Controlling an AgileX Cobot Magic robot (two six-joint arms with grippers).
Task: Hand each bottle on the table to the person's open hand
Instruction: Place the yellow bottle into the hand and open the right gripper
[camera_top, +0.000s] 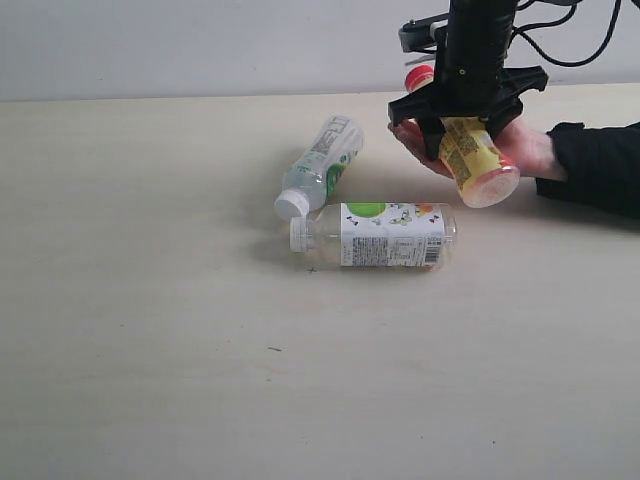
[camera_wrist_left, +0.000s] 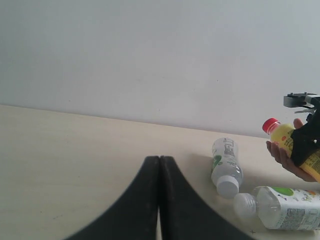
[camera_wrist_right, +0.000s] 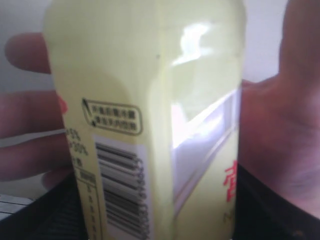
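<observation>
My right gripper (camera_top: 465, 135) is shut on the yellow bottle (camera_top: 478, 160), whose red cap (camera_top: 419, 77) points toward the back wall. It holds the bottle tilted over the person's open hand (camera_top: 530, 150), palm up, with a black sleeve (camera_top: 600, 165) at the wrist. In the right wrist view the yellow bottle (camera_wrist_right: 160, 110) fills the frame, with the palm (camera_wrist_right: 280, 125) close behind it. Two clear bottles with white-green labels lie on the table (camera_top: 150, 350): one slanted (camera_top: 325, 160) and one lengthwise (camera_top: 385, 235). My left gripper (camera_wrist_left: 159, 159) is shut and empty. The red-labelled clear bottle is out of view.
The caps of the two lying bottles nearly meet (camera_top: 297, 215). A pale wall (camera_top: 200, 45) runs behind the table's far edge. In the left wrist view, both clear bottles (camera_wrist_left: 226, 162) (camera_wrist_left: 285, 205) and the hand (camera_wrist_left: 285, 159) lie ahead and to one side.
</observation>
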